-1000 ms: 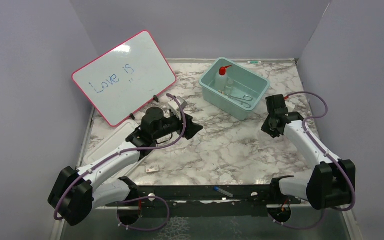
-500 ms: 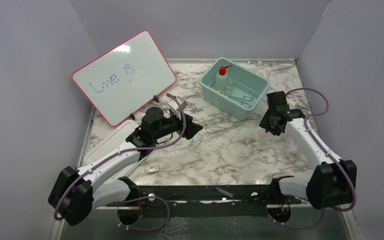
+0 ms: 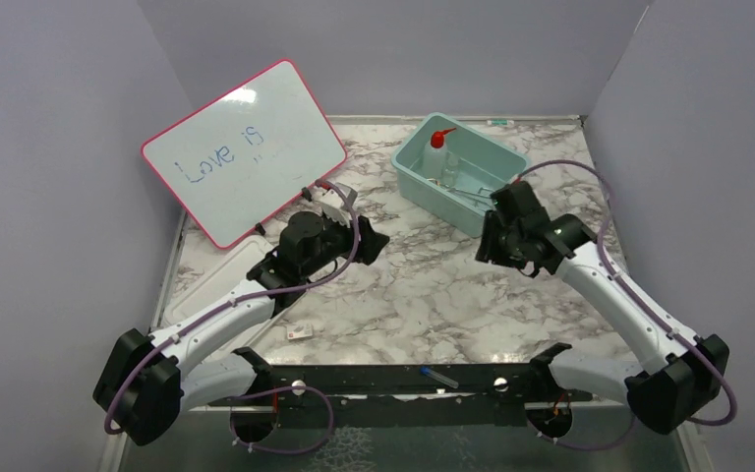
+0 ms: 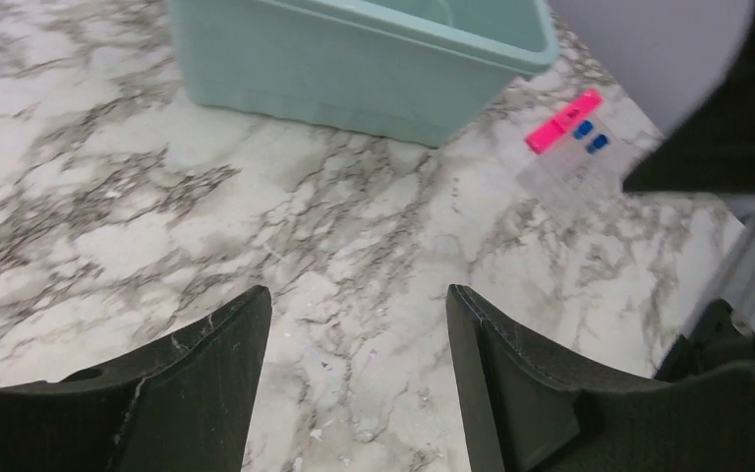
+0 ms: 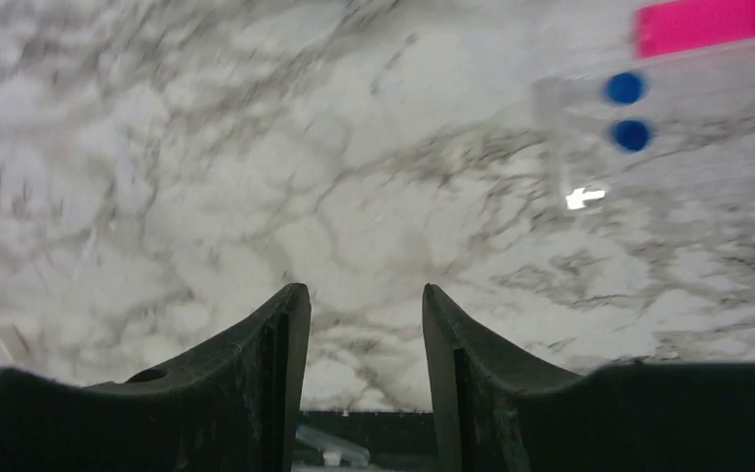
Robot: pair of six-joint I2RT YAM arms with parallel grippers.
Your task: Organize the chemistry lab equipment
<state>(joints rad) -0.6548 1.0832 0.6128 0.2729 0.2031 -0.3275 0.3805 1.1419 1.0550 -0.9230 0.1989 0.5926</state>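
A teal bin point(image 3: 415, 167) at the back holds the clear squeeze bottle with the red nozzle cap point(image 3: 436, 152) and metal forceps point(image 3: 474, 193). The bin's wall also shows in the left wrist view point(image 4: 354, 74). My left gripper point(image 3: 372, 242) point(image 4: 359, 290) is open and empty, raised over the marble left of the bin. My right gripper point(image 3: 488, 248) is open and empty just in front of the bin point(image 5: 366, 287). A clear plastic piece with a pink label and blue dots point(image 4: 570, 147) lies right of the bin point(image 5: 683, 93). Brush and red stick are not visible.
The pink-framed whiteboard point(image 3: 243, 149) leans at the back left. A white tray point(image 3: 206, 285) lies at the left edge. A small pale piece point(image 3: 298, 332) lies on the marble. A clear tube with a blue end point(image 3: 439, 376) rests on the black front rail point(image 5: 334, 444).
My right arm has swung left and forward, from beside the bin's right end to in front of it. My left gripper has shifted slightly back.
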